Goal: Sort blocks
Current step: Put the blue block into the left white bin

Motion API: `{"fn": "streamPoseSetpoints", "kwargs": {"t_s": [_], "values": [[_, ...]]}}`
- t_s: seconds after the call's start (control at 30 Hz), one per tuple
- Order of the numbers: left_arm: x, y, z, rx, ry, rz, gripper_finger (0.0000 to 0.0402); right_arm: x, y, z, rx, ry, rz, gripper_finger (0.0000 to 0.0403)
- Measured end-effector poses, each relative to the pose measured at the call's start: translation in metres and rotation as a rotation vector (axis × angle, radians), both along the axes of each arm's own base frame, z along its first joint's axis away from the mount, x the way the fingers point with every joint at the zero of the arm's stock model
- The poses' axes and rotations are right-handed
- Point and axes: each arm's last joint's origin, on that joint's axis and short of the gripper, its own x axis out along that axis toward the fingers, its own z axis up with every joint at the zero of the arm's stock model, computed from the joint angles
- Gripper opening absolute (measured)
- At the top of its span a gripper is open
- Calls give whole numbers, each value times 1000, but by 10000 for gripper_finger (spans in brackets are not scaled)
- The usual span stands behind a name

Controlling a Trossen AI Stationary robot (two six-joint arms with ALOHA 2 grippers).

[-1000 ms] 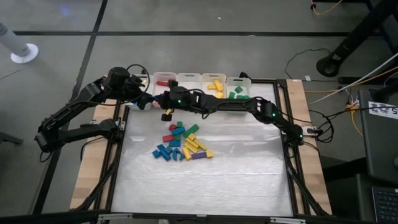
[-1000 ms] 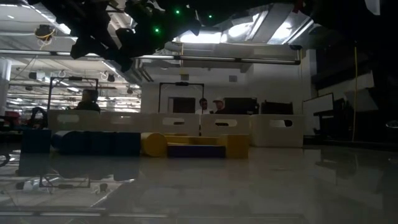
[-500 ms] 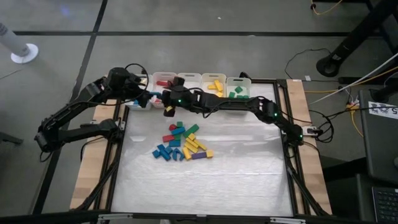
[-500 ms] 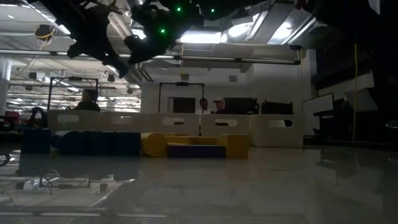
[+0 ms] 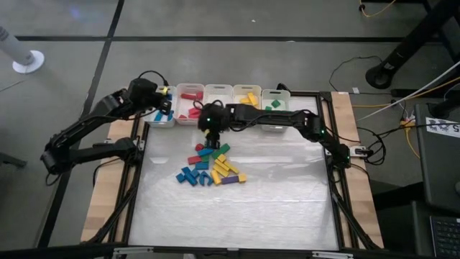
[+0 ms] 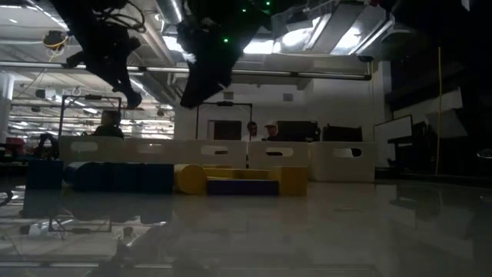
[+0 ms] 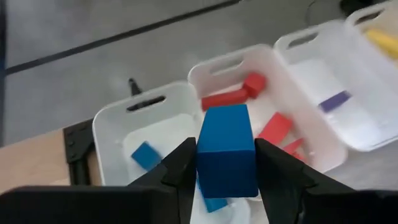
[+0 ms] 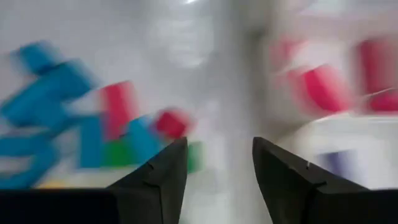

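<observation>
A pile of small blue, red, green, yellow and purple blocks [image 5: 210, 165] lies mid-table. My left gripper [image 5: 162, 109] hangs over the leftmost white bin [image 7: 112, 134], shut on a blue block [image 7: 227, 152]. That bin holds a few blue blocks [image 7: 147, 155]. The bin beside it [image 7: 205, 71] holds red blocks [image 7: 239, 93]. My right gripper [image 5: 209, 137] stands open above the pile's far edge, tipped down, with nothing between its fingers [image 8: 163, 171]. My left gripper pinches the blue block by two opposite side faces [image 7: 200, 163] between its two fingers. The fingers slant down toward the table's far edge. The block is lifted clear and sits square in the hold above the leftmost bin.
A row of white bins runs along the far edge: one with a purple block [image 7: 334, 100], one with yellow blocks [image 5: 249, 99], one with green blocks [image 5: 274, 106]. A black frame [image 5: 330, 144] borders the white mat. Bare mat [image 5: 237, 216] lies near the front edge.
My right gripper has swung from over the bins toward the near edge and tipped down; it now stands over the pile's far edge. My left gripper has turned at the wrist with the blue block, staying over the leftmost bin.
</observation>
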Motion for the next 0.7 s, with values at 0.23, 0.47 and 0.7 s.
{"fn": "streamPoseSetpoints", "kwargs": {"t_s": [0.23,0.47,0.7], "values": [[10,11,-40,-78,148,42,165,-3,24,-4,232,50,91,177],[20,22,-66,-157,266,40,184,0,69,-4,182,47,213,177],[24,25,-73,-183,277,55,190,5,84,-11,-11,47,246,177]]}}
